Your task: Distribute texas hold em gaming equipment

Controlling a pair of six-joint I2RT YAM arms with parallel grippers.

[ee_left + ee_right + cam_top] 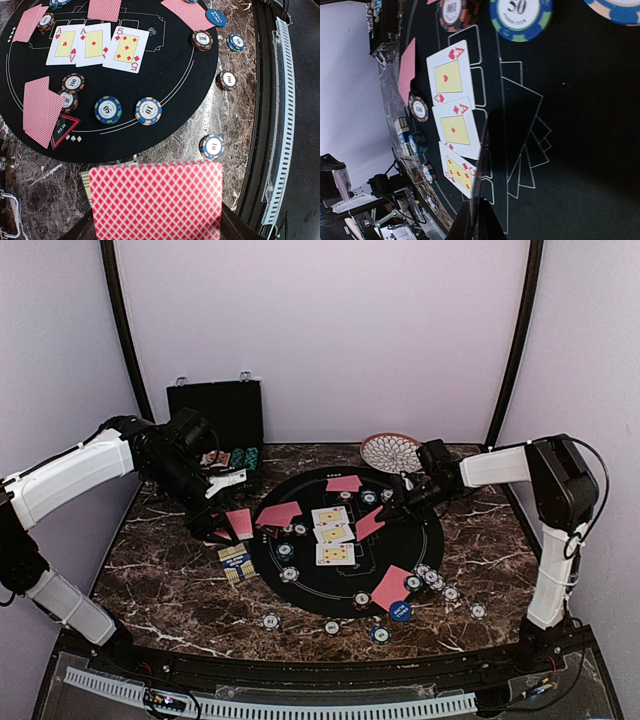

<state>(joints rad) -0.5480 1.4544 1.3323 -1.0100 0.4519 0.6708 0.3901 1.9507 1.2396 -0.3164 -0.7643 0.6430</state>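
Dark marble table (170,590) bears a black mat (320,590) with three face-up cards (333,536) at centre and chips (287,550) and face-down hands (343,483) around them, while the left claw (222,528) at nine o'clock pinches a red-backed card (156,200) and the right claw (476,215) at two o'clock pinches a second card (368,524), so dealing looks nearly finished.

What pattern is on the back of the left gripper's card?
Red with a white diamond lattice on the card; left wrist view shows it best.

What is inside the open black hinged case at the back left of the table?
Stacks of green poker chips show in the right part of the black hinged case. The left arm covers most of the rest of its inside.
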